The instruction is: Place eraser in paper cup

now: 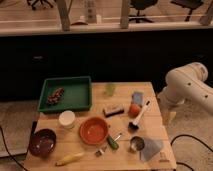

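Office-lab: swivel chairs [145, 7] beyond railing [125, 15], robot's claw [168, 115] beside wooden table [125, 163].

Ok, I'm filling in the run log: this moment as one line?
eraser: on table, not in cup | paper cup: left of orange bowl | gripper: beside table's right edge

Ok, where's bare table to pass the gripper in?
Bare table left of the short white paper cup, between green tray and dark bowl. Crowded around the tan-topped eraser and white-handled brush. Gripper hangs beside its right edge.
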Controlling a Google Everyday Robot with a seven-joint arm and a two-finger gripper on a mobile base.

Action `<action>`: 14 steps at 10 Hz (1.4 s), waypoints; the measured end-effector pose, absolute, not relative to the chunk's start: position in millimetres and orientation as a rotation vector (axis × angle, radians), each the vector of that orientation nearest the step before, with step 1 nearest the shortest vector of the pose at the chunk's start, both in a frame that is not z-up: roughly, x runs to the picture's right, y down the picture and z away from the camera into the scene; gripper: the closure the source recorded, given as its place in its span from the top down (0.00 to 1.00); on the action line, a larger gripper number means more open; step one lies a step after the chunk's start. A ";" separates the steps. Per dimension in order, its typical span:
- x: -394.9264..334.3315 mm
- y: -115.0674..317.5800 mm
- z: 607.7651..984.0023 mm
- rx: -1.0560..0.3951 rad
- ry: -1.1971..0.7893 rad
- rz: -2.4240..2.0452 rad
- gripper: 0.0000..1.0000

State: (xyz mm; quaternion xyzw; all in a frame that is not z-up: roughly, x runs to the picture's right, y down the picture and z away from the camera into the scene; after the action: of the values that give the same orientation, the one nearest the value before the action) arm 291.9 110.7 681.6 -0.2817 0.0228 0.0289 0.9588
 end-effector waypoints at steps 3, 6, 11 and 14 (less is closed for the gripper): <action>292.0 110.5 681.5 -0.571 0.046 0.059 0.80; 281.8 112.8 686.3 -0.573 0.044 0.021 0.80; 249.4 114.3 701.5 -0.574 0.030 -0.064 0.80; 232.2 117.6 715.2 -0.576 0.005 -0.089 0.80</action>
State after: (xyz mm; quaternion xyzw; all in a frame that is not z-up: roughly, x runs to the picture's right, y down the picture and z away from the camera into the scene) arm 232.2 117.6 715.2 -0.2838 0.0025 -0.0441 0.9579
